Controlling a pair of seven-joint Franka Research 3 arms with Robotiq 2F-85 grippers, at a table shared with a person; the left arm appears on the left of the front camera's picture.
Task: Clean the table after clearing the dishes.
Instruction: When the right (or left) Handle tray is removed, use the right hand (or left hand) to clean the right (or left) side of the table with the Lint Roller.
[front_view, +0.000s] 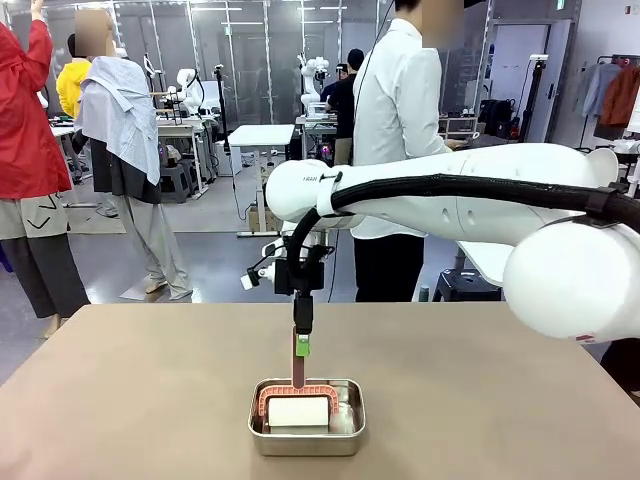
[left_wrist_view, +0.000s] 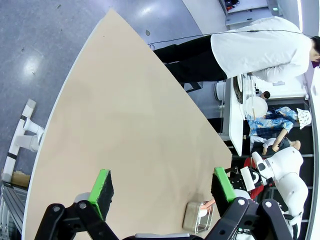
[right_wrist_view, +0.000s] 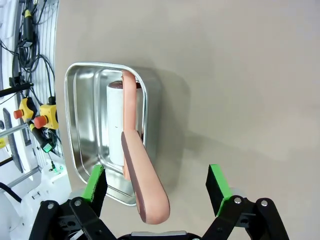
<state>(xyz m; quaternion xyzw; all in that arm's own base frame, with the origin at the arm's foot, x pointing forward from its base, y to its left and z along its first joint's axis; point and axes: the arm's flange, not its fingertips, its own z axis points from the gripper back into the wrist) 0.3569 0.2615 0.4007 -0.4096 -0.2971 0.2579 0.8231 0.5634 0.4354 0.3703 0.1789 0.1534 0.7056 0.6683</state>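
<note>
Front view: the bench (front_view: 120, 400) carries a small steel pan (front_view: 306, 440) near its near edge. In the pan lies a white lint roller (front_view: 298, 412) with its pink handle (front_view: 299, 368) upright. The right end effector (front_view: 301, 345) hangs at the handle's top. Left wrist view: the left end effector (left_wrist_view: 162, 186) stands wide apart above the bench (left_wrist_view: 130, 125), holding nothing. Right wrist view: the right end effector (right_wrist_view: 156, 181) is apart, with the handle (right_wrist_view: 145, 195) between its fingers and gaps on both sides.

The wide, matte brown-taupe table (front_view: 120, 400) stands level, straight-edged.
</note>
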